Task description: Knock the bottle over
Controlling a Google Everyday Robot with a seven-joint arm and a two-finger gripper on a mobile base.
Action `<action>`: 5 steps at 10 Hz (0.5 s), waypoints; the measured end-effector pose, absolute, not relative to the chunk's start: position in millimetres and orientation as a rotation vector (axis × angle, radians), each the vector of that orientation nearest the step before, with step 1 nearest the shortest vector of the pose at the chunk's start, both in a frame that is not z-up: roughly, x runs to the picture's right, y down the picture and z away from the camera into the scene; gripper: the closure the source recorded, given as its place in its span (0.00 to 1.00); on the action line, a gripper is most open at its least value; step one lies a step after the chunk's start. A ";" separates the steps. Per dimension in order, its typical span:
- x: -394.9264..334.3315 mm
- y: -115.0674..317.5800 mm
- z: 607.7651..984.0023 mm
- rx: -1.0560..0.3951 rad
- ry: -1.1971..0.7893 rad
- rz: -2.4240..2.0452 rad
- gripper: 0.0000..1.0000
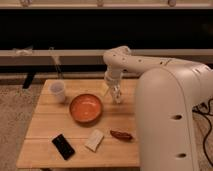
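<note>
The gripper point(116, 95) hangs low over the far right part of the light wooden tabletop point(45, 135), just right of the round orange bowl point(86, 108). Whether it is spread or pressed together cannot be told. The small slim white plastic bottle point(118, 97) appears to stand upright right at the gripper, just beside the bowl's right rim; it is largely merged with the gripper, so contact cannot be judged.

To tip it cleanly, the arm probably needs a short sideways sweep against the bottle's upper part, since pushing low would likely just slide it. Sweeping away from the bowl seems safer. The white plastic cup point(58, 91), black phone-like slab point(63, 146), white packet point(94, 140) and dark reddish item point(121, 135) all lie well apart.
</note>
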State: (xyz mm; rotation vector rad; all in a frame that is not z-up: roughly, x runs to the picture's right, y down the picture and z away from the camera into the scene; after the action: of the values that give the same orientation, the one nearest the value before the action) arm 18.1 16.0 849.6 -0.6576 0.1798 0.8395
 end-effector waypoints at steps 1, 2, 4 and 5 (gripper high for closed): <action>-2.5 30.8 835.0 -0.681 0.183 0.820 0.20; -21.4 43.0 822.1 -0.695 0.180 0.803 0.20; -59.4 62.6 799.7 -0.722 0.167 0.766 0.20; -91.6 78.9 780.2 -0.745 0.159 0.731 0.20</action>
State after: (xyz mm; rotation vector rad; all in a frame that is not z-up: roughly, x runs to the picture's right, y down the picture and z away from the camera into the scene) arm -91.6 78.9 780.2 -0.7455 0.1586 0.7311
